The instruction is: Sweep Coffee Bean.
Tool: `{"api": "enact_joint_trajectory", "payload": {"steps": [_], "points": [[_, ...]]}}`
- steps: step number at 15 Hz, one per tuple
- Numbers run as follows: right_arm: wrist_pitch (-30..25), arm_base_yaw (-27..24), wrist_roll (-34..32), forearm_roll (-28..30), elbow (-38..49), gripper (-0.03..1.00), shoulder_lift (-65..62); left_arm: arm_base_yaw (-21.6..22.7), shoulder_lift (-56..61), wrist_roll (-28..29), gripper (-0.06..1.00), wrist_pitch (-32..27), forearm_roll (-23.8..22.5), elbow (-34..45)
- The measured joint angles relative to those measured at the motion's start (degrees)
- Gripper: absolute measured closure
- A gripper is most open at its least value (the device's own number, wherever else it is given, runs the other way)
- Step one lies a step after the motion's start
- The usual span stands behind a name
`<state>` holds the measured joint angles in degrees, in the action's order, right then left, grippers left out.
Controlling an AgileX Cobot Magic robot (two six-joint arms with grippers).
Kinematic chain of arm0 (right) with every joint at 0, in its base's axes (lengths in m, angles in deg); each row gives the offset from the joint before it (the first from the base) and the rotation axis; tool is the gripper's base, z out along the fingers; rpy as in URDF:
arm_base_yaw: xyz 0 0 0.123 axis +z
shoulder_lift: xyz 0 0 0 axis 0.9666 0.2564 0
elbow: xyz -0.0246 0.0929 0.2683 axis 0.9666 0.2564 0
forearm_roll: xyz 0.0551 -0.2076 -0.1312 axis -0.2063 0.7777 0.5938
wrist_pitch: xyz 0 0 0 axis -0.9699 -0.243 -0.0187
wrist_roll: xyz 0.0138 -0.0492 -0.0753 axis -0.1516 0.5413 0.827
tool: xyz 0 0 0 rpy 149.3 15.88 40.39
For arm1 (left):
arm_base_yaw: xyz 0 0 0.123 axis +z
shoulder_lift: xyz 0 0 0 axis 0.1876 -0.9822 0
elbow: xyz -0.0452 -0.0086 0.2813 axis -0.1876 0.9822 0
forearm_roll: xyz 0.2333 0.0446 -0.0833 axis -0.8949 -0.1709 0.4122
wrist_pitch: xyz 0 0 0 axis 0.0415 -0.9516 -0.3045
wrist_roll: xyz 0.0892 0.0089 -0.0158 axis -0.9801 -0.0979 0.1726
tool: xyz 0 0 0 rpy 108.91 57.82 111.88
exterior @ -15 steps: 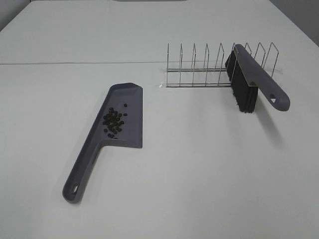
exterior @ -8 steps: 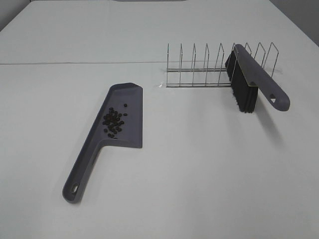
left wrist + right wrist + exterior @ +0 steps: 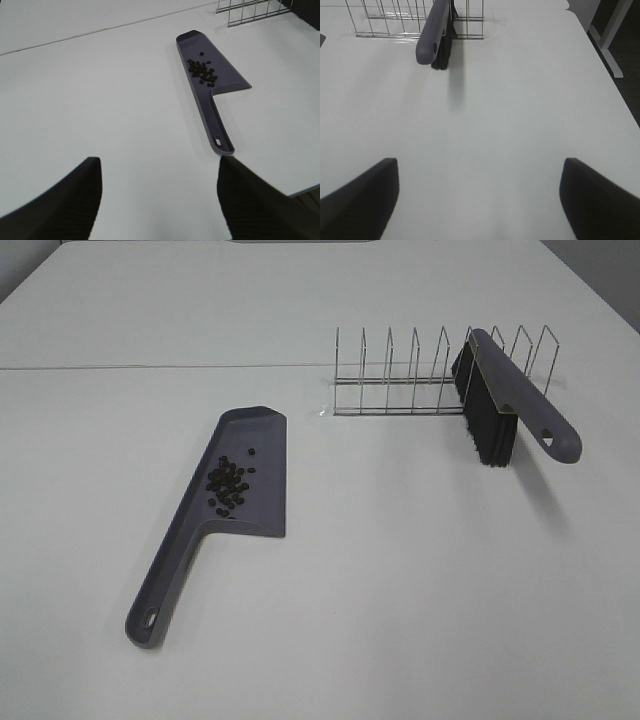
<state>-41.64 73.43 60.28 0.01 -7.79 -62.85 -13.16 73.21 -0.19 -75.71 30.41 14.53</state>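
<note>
A: Coffee bean (image 3: 228,485) cluster noted last — table (image 3: 400,580) first: white, bare around both grippers. Wire rack (image 3: 420,375) holds the brush (image 3: 505,405), handle sticking out.

B: Dustpan (image 3: 215,515) lies flat, well apart from the rack — beans sit inside its pan.

A: Left gripper (image 3: 157,200) and right gripper (image 3: 480,200): left jaws part open, right jaws open, holding nothing, hovering over the table.

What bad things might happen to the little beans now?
The coffee beans lie loose in the flat dustpan, so tilting or bumping it might spill them back onto the table. The brush is propped in the wire rack with its handle sticking out, so a clumsy grab might knock it over.
</note>
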Motion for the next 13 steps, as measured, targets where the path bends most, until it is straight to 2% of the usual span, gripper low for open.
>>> {"api": "enact_joint_trajectory", "payload": {"steps": [13], "points": [[0.0, 0.0, 0.0, 0.0, 0.0, 0.14, 0.0, 0.0, 0.0, 0.0, 0.31, 0.0, 0.0, 0.0]]}}
